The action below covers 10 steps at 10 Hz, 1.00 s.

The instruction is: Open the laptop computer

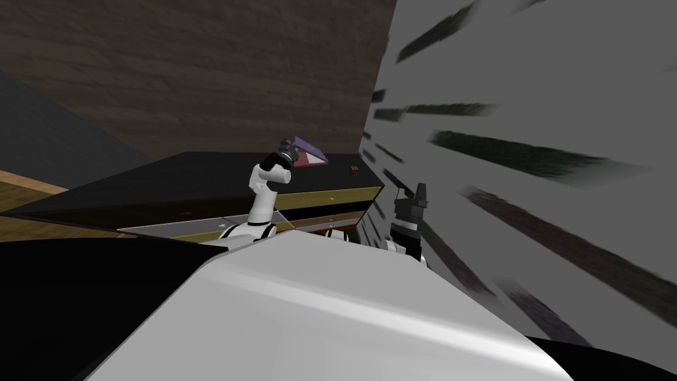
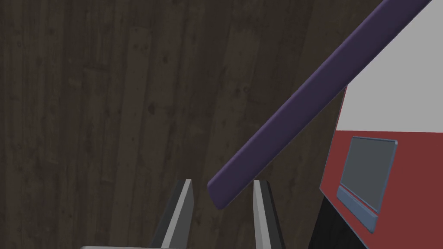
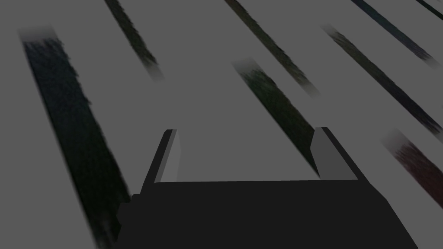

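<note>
Nothing can be read: no text, label, brand, number or sign. The laptop [image 2: 303, 106] has a plain purple lid and a red and white inner face, with no lettering to make out. The cube [image 1: 354, 171] on the desk [image 1: 198, 173] is too small for any marks to be told.
</note>
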Motion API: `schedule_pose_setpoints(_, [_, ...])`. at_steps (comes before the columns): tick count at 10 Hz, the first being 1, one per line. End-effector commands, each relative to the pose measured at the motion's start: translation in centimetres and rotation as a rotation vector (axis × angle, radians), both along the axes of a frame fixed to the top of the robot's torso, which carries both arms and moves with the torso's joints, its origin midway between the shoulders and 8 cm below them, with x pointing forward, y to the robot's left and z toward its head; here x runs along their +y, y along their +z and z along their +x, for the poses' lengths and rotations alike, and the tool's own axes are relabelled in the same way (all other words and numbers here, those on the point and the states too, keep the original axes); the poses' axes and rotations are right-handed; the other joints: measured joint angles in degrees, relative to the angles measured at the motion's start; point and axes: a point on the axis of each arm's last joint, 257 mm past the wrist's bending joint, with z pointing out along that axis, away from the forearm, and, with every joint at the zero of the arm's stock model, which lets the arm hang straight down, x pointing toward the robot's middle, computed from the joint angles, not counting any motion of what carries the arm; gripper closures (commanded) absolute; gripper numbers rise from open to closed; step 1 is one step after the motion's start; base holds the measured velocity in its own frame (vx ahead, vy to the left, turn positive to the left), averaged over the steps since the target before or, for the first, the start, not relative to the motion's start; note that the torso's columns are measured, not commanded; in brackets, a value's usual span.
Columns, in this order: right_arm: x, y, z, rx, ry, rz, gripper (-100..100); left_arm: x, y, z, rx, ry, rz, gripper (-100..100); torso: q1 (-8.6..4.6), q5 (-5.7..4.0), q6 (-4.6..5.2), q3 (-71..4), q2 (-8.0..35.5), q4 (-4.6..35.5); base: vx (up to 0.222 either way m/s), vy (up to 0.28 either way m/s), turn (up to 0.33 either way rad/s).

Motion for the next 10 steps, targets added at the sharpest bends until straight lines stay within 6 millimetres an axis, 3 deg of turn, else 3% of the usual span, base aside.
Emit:
schedule_pose_setpoints(1, [0.0,0.0,0.0,0.0,0.0,0.0,0,0.1,1.7,-0.6,0.0,0.0,-0.002,-100,0.01,0.01,-0.02,0.0,0.0,0.0,0.032,-0.001,-0.007])
schedule_pose_setpoints(8, [0.0,0.0,0.0,0.0,0.0,0.0,0,-0.1,5.5,-2.2,0.0,-0.002,-0.001,-100,-0.03,-0.02,-0.06,0.2,0.3,0.1,0.015,-0.003,0.009])
schedule_pose_setpoints(9, [0.0,0.0,0.0,0.0,0.0,0.0,0,-0.2,5.1,-2.0,0.001,-0.002,-0.001,-100,-0.01,0.0,-0.06,0.2,0.2,0.1,0.0,0.0,0.0])
schedule_pose_setpoints(10, [0.0,0.0,0.0,0.0,0.0,0.0,0,-0.2,5.1,-2.0,0.002,-0.001,-0.002,0,0.03,0.03,-0.06,0.1,0.2,0.0,0.0,0.0,0.0])
